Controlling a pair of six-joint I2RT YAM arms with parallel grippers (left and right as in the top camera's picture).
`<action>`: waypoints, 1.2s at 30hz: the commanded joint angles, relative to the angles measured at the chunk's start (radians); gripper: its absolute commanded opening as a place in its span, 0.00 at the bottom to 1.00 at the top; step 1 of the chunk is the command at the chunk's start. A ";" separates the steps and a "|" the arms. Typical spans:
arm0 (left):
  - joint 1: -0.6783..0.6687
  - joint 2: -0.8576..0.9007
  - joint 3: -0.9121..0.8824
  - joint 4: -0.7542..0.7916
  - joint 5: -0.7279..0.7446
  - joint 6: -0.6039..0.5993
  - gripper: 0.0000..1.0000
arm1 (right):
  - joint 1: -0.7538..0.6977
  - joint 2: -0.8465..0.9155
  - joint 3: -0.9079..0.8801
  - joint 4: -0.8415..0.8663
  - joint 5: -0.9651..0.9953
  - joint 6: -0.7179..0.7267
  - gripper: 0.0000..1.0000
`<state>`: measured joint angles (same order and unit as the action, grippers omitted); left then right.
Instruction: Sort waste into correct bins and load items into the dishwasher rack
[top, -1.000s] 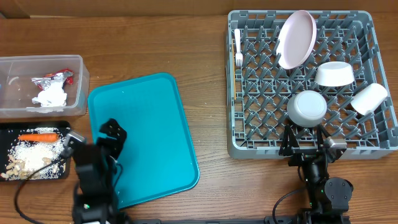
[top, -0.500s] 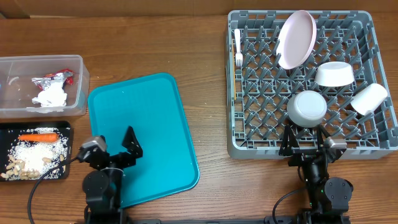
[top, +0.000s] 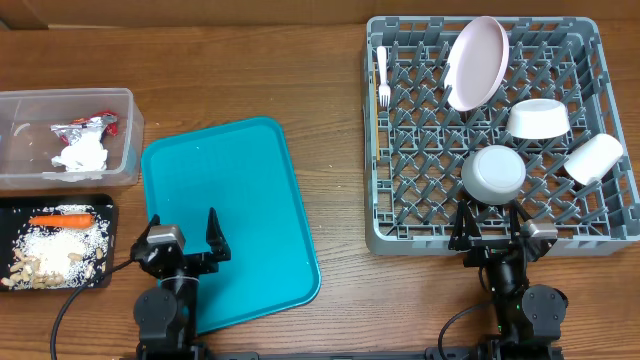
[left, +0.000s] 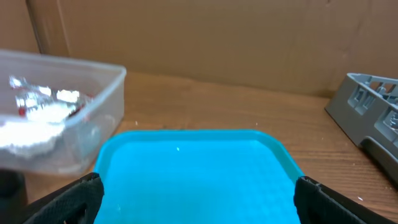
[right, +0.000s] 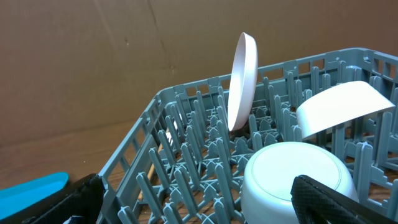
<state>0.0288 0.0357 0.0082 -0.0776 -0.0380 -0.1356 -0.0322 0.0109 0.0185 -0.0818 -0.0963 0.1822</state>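
Sorting and loading appear complete. Left claw (top: 183, 240) and right claw (top: 490, 228) stand open, empty. A bowl (top: 493, 172) sits in the rack (top: 400, 242) just ahead of the right claw. Waste (top: 78, 150) lies in the tub (top: 30, 110) and black tray (top: 8, 210), left of the left claw. Next move: probably inspection only, no pickup.

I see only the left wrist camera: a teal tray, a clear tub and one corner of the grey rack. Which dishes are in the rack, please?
Observer: A pinkish-white plate stands on edge at the far side of the dishwasher rack.
Operator: What else is inside?
Observer: Two white bowls, one tilted on the pegs, one upside down near the front.
Operator: And where is the food waste?
Observer: In a black tray left of the teal tray: a carrot and pale crumbs.
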 joint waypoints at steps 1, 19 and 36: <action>-0.026 -0.032 -0.003 0.000 -0.006 0.087 1.00 | -0.003 -0.008 -0.010 0.005 0.010 -0.008 1.00; -0.034 -0.033 -0.003 0.001 -0.014 0.143 1.00 | -0.003 -0.008 -0.010 0.005 0.010 -0.008 1.00; -0.034 -0.029 -0.003 0.004 -0.013 0.177 1.00 | -0.003 -0.008 -0.010 0.005 0.010 -0.008 1.00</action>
<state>-0.0124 0.0158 0.0082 -0.0769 -0.0387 0.0261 -0.0322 0.0109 0.0185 -0.0818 -0.0967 0.1825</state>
